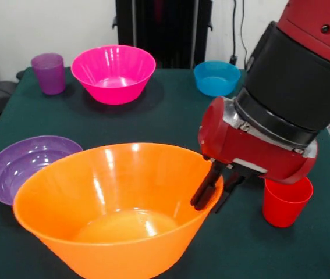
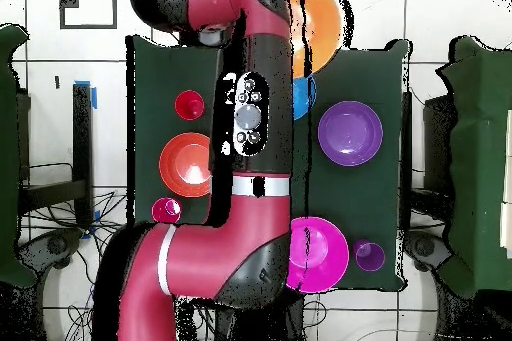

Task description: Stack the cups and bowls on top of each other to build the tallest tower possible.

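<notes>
A large orange bowl (image 1: 112,209) fills the front of the front view, and my gripper (image 1: 213,194) is shut on its right rim, one finger inside the wall and one outside. In the overhead view the orange bowl (image 2: 322,15) shows at the top edge beside the arm, which hides the gripper. A red cup (image 1: 286,200) stands upright just right of the gripper. Left of the orange bowl lies a purple bowl (image 1: 19,165). At the back are a pink bowl (image 1: 113,72), a purple cup (image 1: 49,72) and a blue bowl (image 1: 216,77). No tower shows.
Overhead, a red-orange bowl (image 2: 186,164) sits left of the arm between the red cup (image 2: 189,105) and a small pink cup (image 2: 166,210). Part of a blue bowl (image 2: 303,97) peeks out beside the arm. The green table (image 1: 170,125) ends close behind the back row.
</notes>
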Robot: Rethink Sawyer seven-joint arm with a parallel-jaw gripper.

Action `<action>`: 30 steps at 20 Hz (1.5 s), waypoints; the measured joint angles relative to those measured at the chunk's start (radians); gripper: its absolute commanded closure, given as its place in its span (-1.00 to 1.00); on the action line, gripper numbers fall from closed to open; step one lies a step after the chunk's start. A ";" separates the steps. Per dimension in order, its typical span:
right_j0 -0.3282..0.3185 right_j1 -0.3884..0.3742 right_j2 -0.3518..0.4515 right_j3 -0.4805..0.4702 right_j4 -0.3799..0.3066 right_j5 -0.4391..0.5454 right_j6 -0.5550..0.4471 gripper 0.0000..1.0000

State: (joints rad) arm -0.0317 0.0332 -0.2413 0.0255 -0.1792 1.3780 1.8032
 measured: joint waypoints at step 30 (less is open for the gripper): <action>-0.054 0.179 -0.540 -0.110 0.423 0.143 -0.132 1.00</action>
State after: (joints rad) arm -0.0860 0.2125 -0.7811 -0.0843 0.2434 1.5211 1.6711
